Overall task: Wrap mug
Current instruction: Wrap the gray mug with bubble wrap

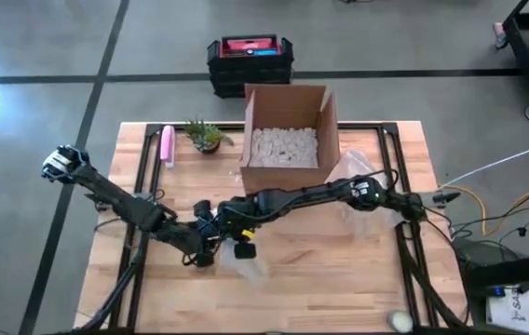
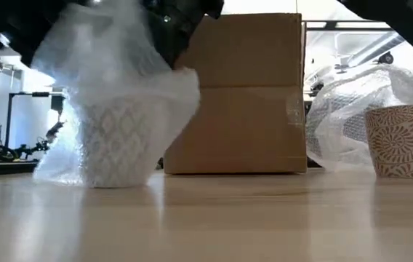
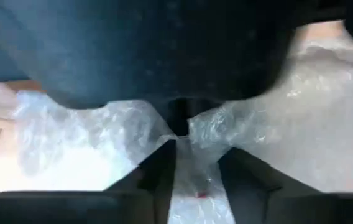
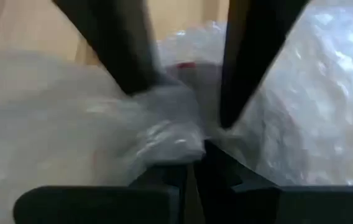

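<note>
Big box (image 1: 288, 130) sits at table (image 1: 339, 270) back. White mug (image 2: 115, 145) w/ bubble wrap (image 2: 119, 80) stands in front. Right gripper pinches wrap tight, left gripper is open around it. 2nd mug (image 2: 399, 140) stands apart.

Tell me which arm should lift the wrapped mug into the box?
Probably right. The right gripper pinches the bubble wrap around the white mug while the left gripper is open, and the right arm lies alongside the box.

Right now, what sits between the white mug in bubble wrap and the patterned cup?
In the low view, the cardboard box stands between the white mug and the patterned cup, set farther back.
</note>
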`<state>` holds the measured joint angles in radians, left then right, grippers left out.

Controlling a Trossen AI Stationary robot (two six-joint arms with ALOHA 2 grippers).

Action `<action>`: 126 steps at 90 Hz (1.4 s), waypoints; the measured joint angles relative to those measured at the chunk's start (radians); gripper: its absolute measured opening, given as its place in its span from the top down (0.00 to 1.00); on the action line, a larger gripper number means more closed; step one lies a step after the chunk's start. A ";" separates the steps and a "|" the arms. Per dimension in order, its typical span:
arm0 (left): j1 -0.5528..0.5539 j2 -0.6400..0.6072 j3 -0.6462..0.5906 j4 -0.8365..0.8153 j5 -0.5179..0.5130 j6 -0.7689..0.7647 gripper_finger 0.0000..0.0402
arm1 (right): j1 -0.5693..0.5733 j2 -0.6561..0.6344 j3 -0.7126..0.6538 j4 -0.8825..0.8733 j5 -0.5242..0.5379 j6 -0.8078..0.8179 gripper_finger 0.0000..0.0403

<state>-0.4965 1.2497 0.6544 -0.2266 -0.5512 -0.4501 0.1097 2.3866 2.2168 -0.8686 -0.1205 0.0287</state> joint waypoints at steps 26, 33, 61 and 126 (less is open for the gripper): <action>0.004 0.046 -0.003 0.047 -0.002 0.004 0.97 | 0.010 -0.014 0.116 -0.191 -0.012 -0.004 0.97; 0.004 0.046 0.000 0.060 0.001 0.004 0.97 | 0.010 -0.056 0.139 -0.236 -0.014 -0.011 0.97; 0.004 0.043 -0.001 0.059 0.011 0.006 0.99 | 0.016 -0.093 0.139 -0.237 -0.010 -0.043 0.97; 0.001 0.034 -0.004 0.059 0.024 0.019 0.98 | 0.073 -0.002 0.133 -0.169 0.168 -0.095 0.97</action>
<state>-0.4951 1.2837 0.6508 -0.1673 -0.5276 -0.4312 0.1825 2.3843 2.3493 -1.0374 0.0471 -0.0660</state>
